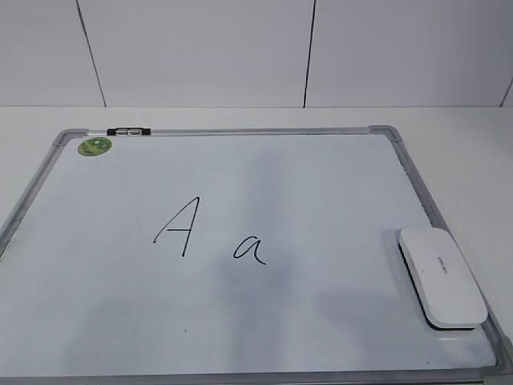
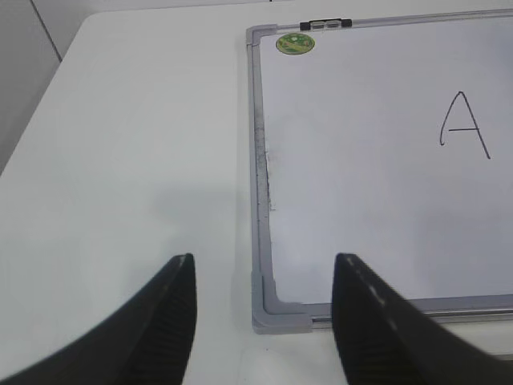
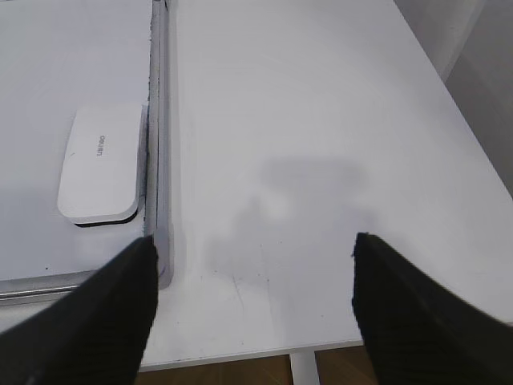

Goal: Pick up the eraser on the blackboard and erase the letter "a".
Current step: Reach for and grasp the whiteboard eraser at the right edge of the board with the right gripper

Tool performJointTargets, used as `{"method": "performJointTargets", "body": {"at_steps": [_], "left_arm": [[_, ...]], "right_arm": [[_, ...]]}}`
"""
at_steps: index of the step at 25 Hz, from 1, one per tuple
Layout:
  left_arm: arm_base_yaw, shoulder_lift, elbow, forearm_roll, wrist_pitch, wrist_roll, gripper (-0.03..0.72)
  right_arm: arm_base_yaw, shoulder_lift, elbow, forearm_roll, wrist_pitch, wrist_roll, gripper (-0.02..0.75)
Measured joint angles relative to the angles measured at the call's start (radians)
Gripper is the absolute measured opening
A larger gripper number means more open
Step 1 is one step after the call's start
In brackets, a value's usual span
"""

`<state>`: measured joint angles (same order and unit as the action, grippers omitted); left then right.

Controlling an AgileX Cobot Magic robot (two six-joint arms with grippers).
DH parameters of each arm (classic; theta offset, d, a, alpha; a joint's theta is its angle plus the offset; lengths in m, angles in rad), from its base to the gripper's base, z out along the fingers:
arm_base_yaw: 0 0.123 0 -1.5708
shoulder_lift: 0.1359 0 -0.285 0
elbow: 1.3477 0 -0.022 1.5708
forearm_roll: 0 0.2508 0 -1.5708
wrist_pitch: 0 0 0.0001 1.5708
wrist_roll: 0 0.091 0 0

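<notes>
Right claw [image 3: 252, 249] is hanging wide over bare desk [image 3: 321, 120], just off the board's near right corner, gripping nothing. Left claw [image 2: 260, 269] sits about half open above the near left corner of the board [image 2: 255, 160], also empty.

Eraser [image 1: 442, 277] lies flat on the board, jammed right up along the right frame rail near the front corner. That's the tricky bit imo: one finger has to drop between the eraser and the rail, and there's basically no gap showing there. Clip the rail and the whole board might shift, or the eraser skids away.

Other worry is the "a" [image 1: 249, 249] sitting just beside the capital A [image 1: 179, 227], on its right. A wide or sloppy wipe smears the wrong letter. Coming in from the eraser's side and stopping short looks safest.

Room-wise it's fine: board face between eraser and "a" has nothing on it, and there's plenty of desk to the right. Green sticker [image 1: 94, 146] is well away at the far corner.
</notes>
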<state>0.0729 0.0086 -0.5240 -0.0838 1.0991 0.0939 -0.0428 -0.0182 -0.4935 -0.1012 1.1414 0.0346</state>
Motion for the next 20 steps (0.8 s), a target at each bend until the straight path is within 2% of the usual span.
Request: {"method": "performJointTargets", "body": {"at_steps": [14, 20], "left_arm": [[0.000, 0.000, 0.000, 0.000, 0.000, 0.000, 0.389], [0.000, 0.000, 0.000, 0.000, 0.000, 0.000, 0.389]], "right_arm": [[0.000, 0.000, 0.000, 0.000, 0.000, 0.000, 0.589], [0.026, 0.000, -0.016, 0.000, -0.033, -0.007, 0.589]]}}
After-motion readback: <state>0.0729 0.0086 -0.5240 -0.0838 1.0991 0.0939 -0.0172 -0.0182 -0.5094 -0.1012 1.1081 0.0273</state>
